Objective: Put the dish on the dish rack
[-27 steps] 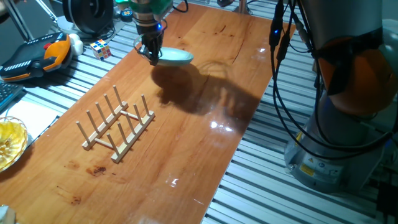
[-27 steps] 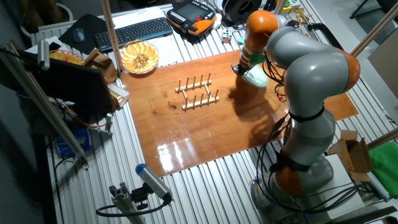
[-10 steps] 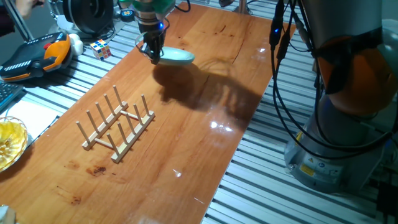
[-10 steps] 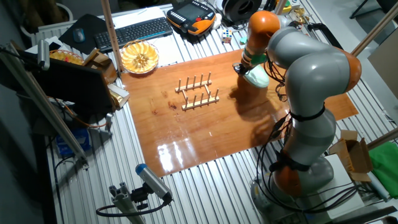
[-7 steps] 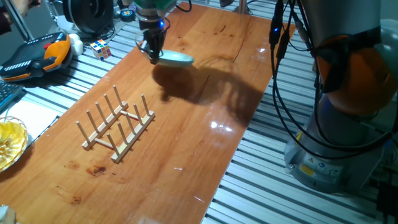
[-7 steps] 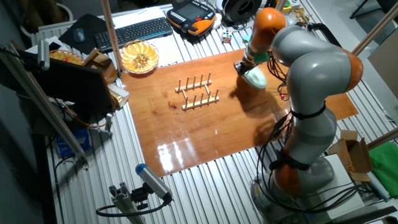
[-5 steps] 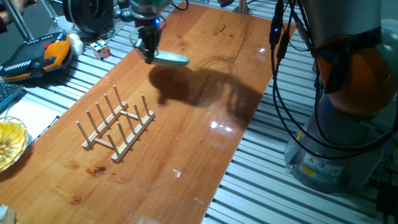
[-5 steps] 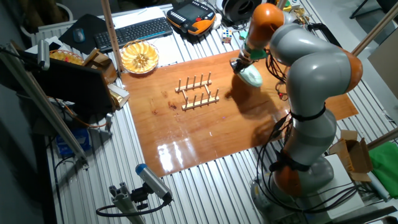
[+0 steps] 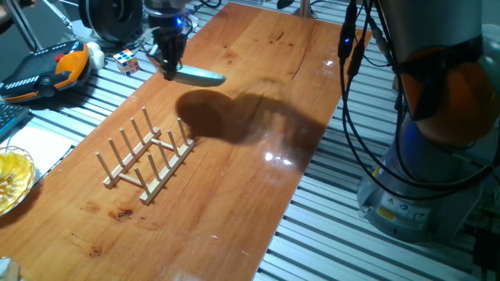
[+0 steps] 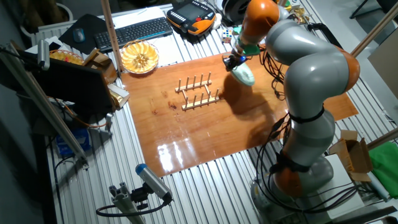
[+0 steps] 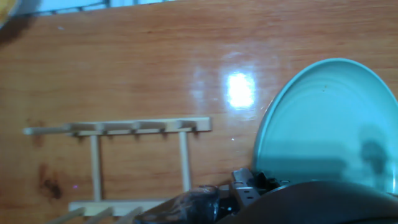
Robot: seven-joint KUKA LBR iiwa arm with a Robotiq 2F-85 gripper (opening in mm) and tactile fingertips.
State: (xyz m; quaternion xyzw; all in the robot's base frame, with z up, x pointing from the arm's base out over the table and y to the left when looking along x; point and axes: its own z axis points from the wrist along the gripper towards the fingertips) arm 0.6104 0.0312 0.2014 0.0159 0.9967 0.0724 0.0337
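Observation:
The dish (image 9: 199,76) is a pale mint-green plate held by its rim, lifted above the wooden table. It also shows in the other fixed view (image 10: 244,76) and fills the right of the hand view (image 11: 326,127). My gripper (image 9: 170,69) is shut on the dish's near edge; it also shows in the other fixed view (image 10: 234,62). The dish rack (image 9: 146,158) is light wood with upright pegs and stands on the table, left of and below the dish. It shows in the other fixed view (image 10: 197,91) and at the lower left of the hand view (image 11: 118,165).
A yellow translucent bowl (image 9: 12,179) sits at the table's left edge, also in the other fixed view (image 10: 139,57). A Rubik's cube (image 9: 127,61) and an orange-black pendant (image 9: 43,69) lie beyond the table's far left. The arm's base and cables (image 9: 422,117) stand at the right.
The gripper has carried the dish up and to the left, toward the rack side of the table. The dish's shadow has moved closer to the rack. The rack has not moved.

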